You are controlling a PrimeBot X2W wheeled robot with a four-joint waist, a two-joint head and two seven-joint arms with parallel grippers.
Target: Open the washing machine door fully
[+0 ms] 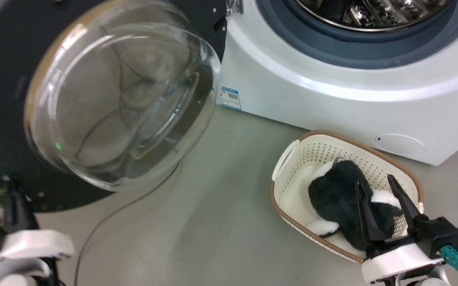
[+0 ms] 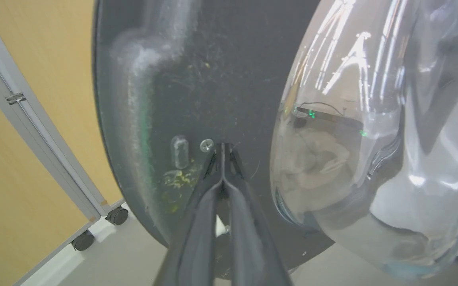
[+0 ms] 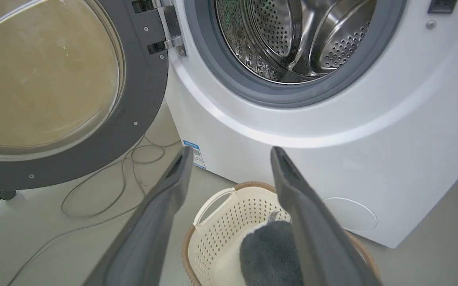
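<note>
Right up close, the clear bulging bowl of the washing machine door [image 1: 121, 103] is seen, ringed by a matte black inner rim dotted with screws. It is swung well out from the washing machine [image 1: 332, 103], hinged at the left of the opening, and the steel drum [image 3: 292, 39] is laid bare. Now the left gripper [image 2: 222, 149]: fingers pressed together on nothing, tips set at the black rim just beside a screw. Contact looks likely but cannot be confirmed. The pushing-wide step is judged to be in hand. A steady shove along the hinge arc is called for, tips kept off the glass. The right gripper [image 1: 374, 180] is held spread apart over the basket [image 1: 292, 159] and its plush toy [image 1: 336, 190].
</note>
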